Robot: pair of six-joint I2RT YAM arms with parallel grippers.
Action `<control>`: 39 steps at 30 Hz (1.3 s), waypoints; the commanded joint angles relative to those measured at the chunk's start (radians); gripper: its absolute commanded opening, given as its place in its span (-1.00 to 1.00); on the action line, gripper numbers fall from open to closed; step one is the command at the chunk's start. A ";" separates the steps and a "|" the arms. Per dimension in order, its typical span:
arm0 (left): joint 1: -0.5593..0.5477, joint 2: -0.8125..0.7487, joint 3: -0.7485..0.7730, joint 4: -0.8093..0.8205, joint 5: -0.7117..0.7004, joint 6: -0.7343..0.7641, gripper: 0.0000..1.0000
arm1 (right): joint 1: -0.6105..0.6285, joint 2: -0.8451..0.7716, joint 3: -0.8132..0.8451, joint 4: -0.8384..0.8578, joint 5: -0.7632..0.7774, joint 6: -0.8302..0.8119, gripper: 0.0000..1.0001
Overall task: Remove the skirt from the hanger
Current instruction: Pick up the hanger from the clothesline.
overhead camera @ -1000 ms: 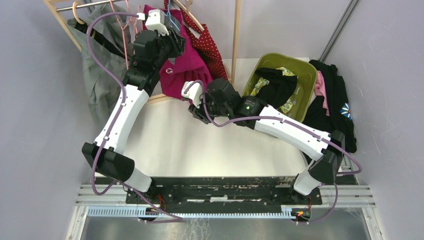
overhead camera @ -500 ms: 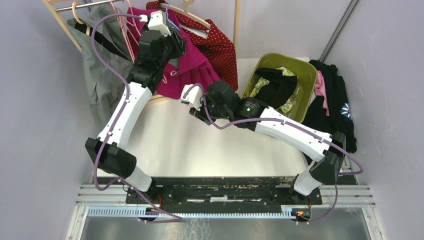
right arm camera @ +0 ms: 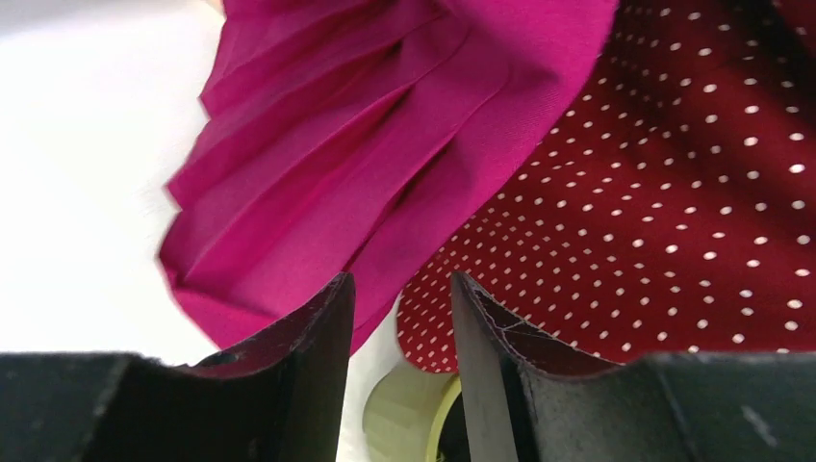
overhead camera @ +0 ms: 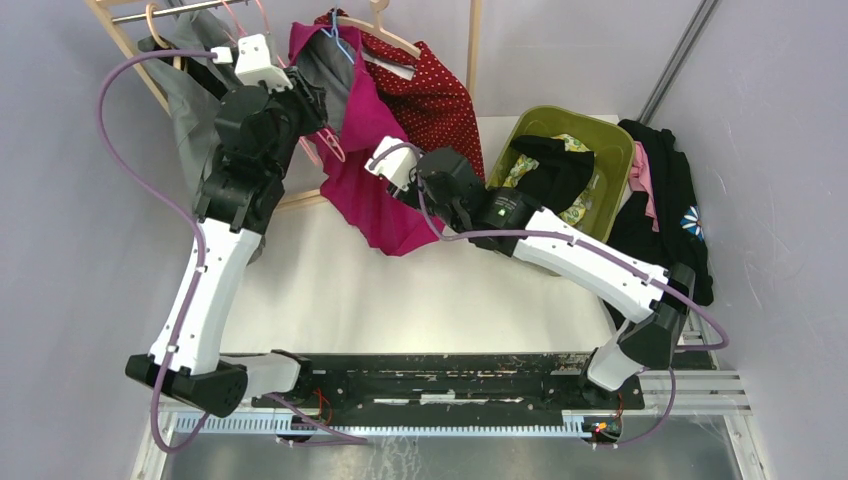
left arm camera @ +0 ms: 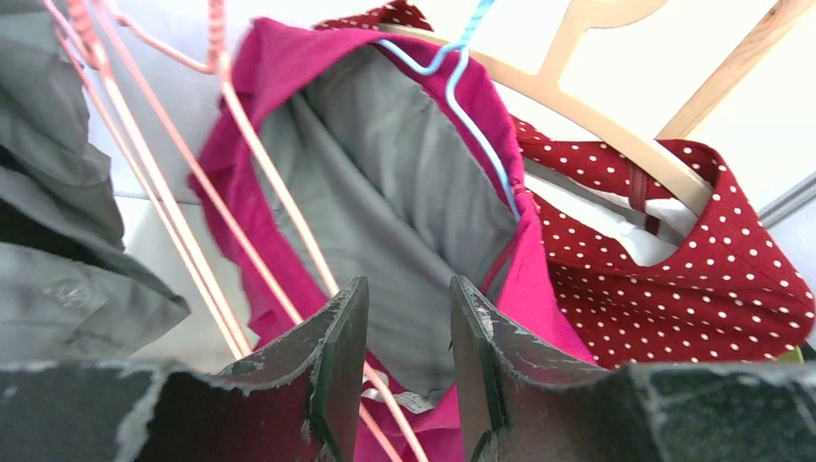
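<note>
the left end effector (left arm camera: 409,289) sits part open with nothing clamped. one thin strand of the pink wire hangers (left arm camera: 217,29) runs through the gap between its jaws, and beyond it the waistband of the magenta pleated skirt (overhead camera: 370,190) gapes to show a grey lining. the right end effector (right arm camera: 399,281) is also part open and empty, facing the skirt's hem from close by without touching it, with the red white-dotted garment (left arm camera: 674,289) to its right. the skirt hangs left of the centre of the scene from a light blue wire hanger (left arm camera: 452,63) on the wooden rack (overhead camera: 472,70). the blue wire passes inside the waistband, and the pleats trail down to the right toward the white counter (overhead camera: 400,300), so the skirt is not yet free. the arms look placed to divide the work: the left is high at the waist, where the cloth must slip off the wire, and the right is low at the hem, where a pull would draw it down and away. the dotted garment on its pale wooden hanger (left arm camera: 616,140) lies against the skirt, so a careless pinch could take both. the pink wire between the left jaws could also be caught instead of cloth. the green plastic bin (overhead camera: 620,170) stands at the far right.
</note>
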 commanded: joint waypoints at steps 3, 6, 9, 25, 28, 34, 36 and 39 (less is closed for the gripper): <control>0.001 -0.017 -0.010 -0.018 -0.028 0.063 -0.13 | -0.035 0.051 0.058 0.121 0.170 -0.033 -0.06; 0.001 -0.008 0.014 -0.023 0.010 0.050 -0.13 | -0.051 0.066 0.083 0.134 0.230 -0.034 -0.07; 0.001 -0.010 0.020 -0.019 0.032 0.048 -0.12 | -0.057 0.040 0.093 0.135 0.231 -0.027 -0.08; 0.000 0.026 0.036 -0.018 0.050 0.083 0.64 | -0.058 -0.146 0.007 0.111 -0.128 -0.001 0.33; 0.000 0.035 0.051 -0.010 0.052 0.085 0.88 | -0.065 -0.102 0.006 0.141 -0.124 0.000 0.34; 0.000 0.047 0.066 -0.002 0.055 0.081 0.98 | -0.091 -0.029 -0.002 0.214 -0.039 -0.039 0.33; -0.001 0.045 0.061 -0.003 0.051 0.086 0.98 | -0.102 -0.023 -0.002 0.221 -0.011 -0.045 0.31; 0.001 0.043 0.053 -0.005 0.043 0.095 0.98 | -0.110 -0.037 -0.004 0.218 0.006 -0.037 0.29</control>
